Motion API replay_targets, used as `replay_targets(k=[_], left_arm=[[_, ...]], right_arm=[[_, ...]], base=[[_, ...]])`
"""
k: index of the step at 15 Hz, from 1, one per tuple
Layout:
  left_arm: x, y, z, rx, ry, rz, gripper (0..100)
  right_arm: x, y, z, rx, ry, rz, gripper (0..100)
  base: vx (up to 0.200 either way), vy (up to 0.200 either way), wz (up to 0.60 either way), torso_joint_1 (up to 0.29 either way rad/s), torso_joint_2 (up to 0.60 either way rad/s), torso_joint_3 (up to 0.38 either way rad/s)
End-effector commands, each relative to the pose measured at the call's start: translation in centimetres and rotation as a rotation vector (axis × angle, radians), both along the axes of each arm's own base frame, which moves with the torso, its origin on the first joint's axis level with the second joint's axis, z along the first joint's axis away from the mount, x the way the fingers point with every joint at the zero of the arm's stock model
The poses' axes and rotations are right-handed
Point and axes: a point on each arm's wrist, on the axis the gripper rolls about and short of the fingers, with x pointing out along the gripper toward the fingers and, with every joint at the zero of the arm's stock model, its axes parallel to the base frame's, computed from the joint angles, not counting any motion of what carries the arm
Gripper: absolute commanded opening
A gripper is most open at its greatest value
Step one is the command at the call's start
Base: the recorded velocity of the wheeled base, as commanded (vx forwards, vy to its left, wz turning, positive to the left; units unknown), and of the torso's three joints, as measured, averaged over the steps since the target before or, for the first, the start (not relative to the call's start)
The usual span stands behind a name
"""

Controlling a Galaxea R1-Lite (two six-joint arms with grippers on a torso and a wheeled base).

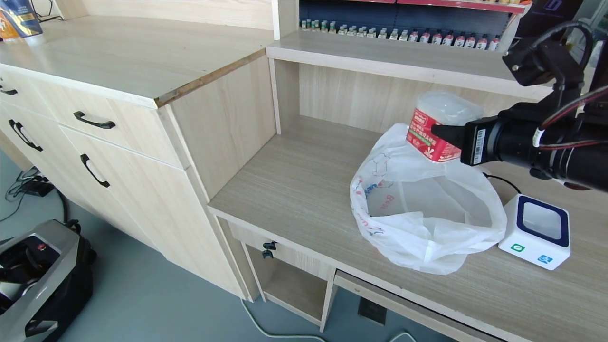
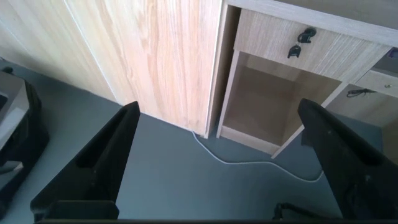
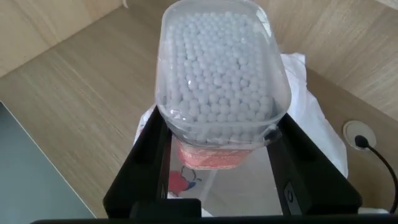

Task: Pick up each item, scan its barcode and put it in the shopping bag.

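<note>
One clear plastic tub of cotton swabs (image 1: 439,116), rounded-rectangular with a red label around its lower half, is clamped in the right gripper (image 1: 441,135), whose black fingers press on two opposite sides. The arm reaches in roughly level from 3 o'clock. It holds the tub slightly tilted above the 1 o'clock edge of the shopping bag (image 1: 418,237), clear of the worktop (image 1: 304,185).

The bag is thin, crinkled, translucent white film with faint red and blue print. Its mouth is slumped open and its base lies on the pale wood-grain laminate of the worktop. Just beside the bag at 3 o'clock sits the barcode scanner (image 1: 536,232), a glossy white box with rounded corners and a dark blue frame around a grey window.

The right wrist view looks at the tub (image 3: 217,68) end-on. Through the clear end it shows the packed white swab tips, with the fingers (image 3: 149,162) on either side and the bag (image 3: 311,118) beneath.

The left gripper (image 2: 217,124) hangs low beside the worktop, its matte black fingers (image 2: 99,162) spread wide and holding nothing. It points at the smooth grey floor (image 2: 168,155), where a pale cable (image 2: 249,158) runs in front of an open wooden cubby (image 2: 267,99).
</note>
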Motion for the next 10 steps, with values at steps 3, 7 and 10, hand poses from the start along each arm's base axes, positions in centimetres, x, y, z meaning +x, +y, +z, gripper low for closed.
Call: replay_targets(k=[3,7,10], left_arm=[[0.0,0.0,0.0,0.0,0.001,-0.001,100],[0.0,0.0,0.0,0.0,0.001,0.0,100],[0.0,0.0,0.0,0.0,0.001,0.0,100]], right_arm=[[3.1,-2.2,-3.5,-0.003,0.131,-0.021,0],[5.2,-3.3,-6.7,0.066,0.254,-0.089,0],[6.3,-3.4,-7.9,0.102,0.272,-0.029,0]], base=[[0.0,0.0,0.0,0.0,0.0,0.0],[0.0,0.0,0.0,0.0,0.0,0.0],[0.0,0.0,0.0,0.0,0.0,0.0]])
